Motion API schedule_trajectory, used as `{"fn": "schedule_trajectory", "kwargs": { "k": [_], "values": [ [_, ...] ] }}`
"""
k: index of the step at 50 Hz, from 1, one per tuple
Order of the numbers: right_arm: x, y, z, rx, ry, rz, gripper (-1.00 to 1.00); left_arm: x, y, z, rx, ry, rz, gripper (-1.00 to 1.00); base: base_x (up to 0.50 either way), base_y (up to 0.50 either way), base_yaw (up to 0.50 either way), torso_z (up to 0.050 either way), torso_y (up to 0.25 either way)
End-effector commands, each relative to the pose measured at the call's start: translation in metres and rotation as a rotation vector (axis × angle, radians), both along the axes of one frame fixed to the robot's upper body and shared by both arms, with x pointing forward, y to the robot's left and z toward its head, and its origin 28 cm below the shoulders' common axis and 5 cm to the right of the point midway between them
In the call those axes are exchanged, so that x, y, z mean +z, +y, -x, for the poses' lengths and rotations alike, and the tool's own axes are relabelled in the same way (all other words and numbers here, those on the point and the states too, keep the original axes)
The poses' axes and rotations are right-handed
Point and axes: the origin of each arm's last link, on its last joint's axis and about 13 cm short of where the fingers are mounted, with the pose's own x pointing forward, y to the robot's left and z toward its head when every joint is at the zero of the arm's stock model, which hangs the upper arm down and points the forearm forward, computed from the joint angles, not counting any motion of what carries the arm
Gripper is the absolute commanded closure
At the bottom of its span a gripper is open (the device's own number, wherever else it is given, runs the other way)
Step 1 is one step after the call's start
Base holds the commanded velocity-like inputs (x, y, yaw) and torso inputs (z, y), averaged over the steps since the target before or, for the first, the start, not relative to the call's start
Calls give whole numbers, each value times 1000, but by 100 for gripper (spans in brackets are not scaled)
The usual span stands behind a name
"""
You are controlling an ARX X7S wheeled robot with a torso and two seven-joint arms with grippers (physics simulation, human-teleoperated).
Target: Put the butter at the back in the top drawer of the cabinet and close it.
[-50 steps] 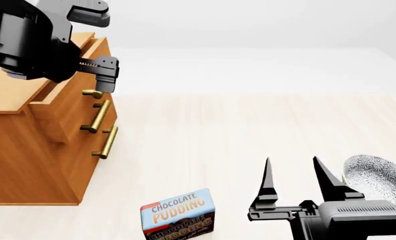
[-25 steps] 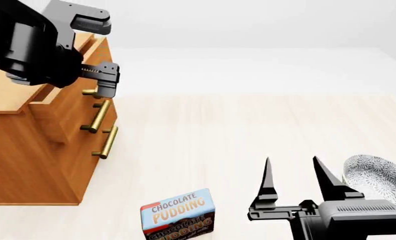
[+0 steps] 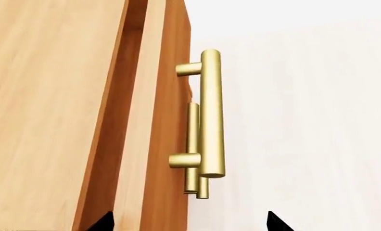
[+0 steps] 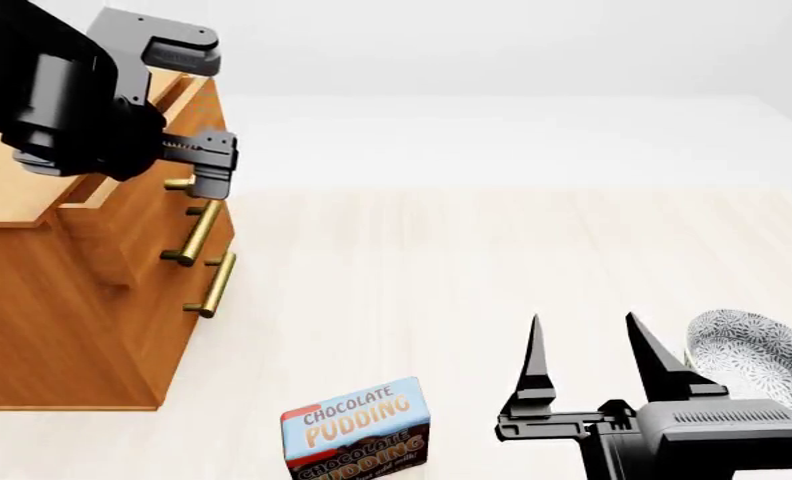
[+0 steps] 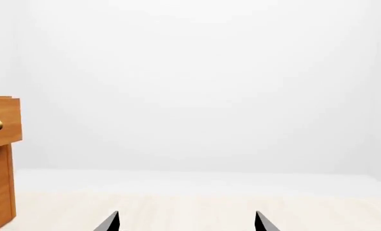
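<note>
The light-brown cabinet (image 4: 49,330) stands at the left. Its top drawer (image 4: 136,205) is pulled out a little, with a dark gap behind its front. My left gripper (image 4: 196,102) is open at the drawer's front edge, one finger above it and one by the brass handle (image 3: 211,115). In the left wrist view the drawer front (image 3: 171,120) lies between the two wide-apart tips of the left gripper (image 3: 189,222). My right gripper (image 4: 582,322) is open and empty above the floor; the right wrist view also shows the right gripper (image 5: 185,219). The butter is out of view.
A chocolate pudding box (image 4: 356,430) stands on the floor at the front, right of the cabinet. A patterned white bowl (image 4: 756,365) sits at the far right beside my right arm. Two lower drawer handles (image 4: 193,235) stick out from the cabinet front.
My left gripper has dropped slightly, its lower finger now beside the top handle. The right arm, pudding box and bowl have not moved.
</note>
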Motion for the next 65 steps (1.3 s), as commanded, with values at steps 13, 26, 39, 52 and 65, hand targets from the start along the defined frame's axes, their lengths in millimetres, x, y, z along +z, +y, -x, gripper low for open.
{"fn": "schedule_trajectory", "kwargs": {
  "k": [13, 26, 39, 52, 65],
  "values": [
    [0, 0, 1, 2, 0, 2, -100, -1, 4, -3, 50, -14, -32, -100, 0, 0, 0, 0, 0],
    [0, 0, 0, 1, 0, 1, -100, -7, 5, -7, 52, 10, -21, -100, 0, 0, 0, 0, 0],
    [0, 0, 1, 1, 1, 0, -100, -11, 6, -11, 57, 24, -14, -100, 0, 0, 0, 0, 0],
    [0, 0, 0, 1, 1, 0, -100, -18, 9, -16, 60, 44, 3, -100, 0, 0, 0, 0, 0],
    [0, 0, 0, 1, 0, 0, -100, -22, 12, -21, 66, 67, 28, -100, 0, 0, 0, 0, 0]
  ]
}}
